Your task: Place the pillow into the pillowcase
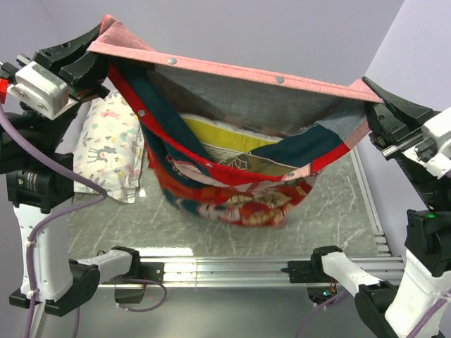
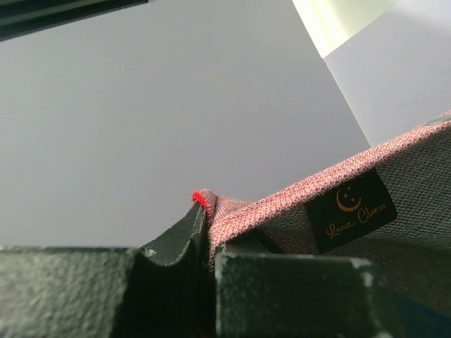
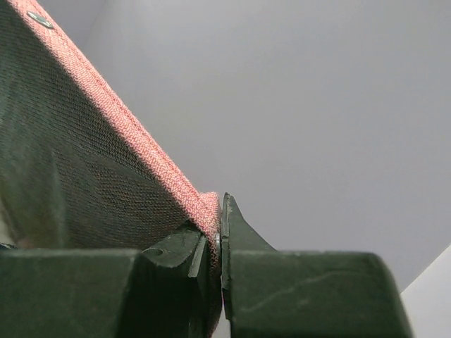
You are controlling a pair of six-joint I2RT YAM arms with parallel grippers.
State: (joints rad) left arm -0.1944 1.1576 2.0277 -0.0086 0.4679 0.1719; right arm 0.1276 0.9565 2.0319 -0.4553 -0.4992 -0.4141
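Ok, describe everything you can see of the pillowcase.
The pillowcase hangs stretched in the air, its pink woven hem pinched at each corner by the left gripper and right gripper. The mouth gapes open, metal snaps along the hem, a black label near the left corner. Its red printed body sags toward the table, its own cloth showing inside.

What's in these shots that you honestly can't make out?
1. Top view: part of the pillowcase's inside is hidden; a yellow band shows.
2. Top view: the pillowcase's hanging bottom is blurred, print unreadable.
3. Top view: the left arm covers part of the animal-print pillow.
4. Both wrist views: only hem and wall; pillow out of frame.
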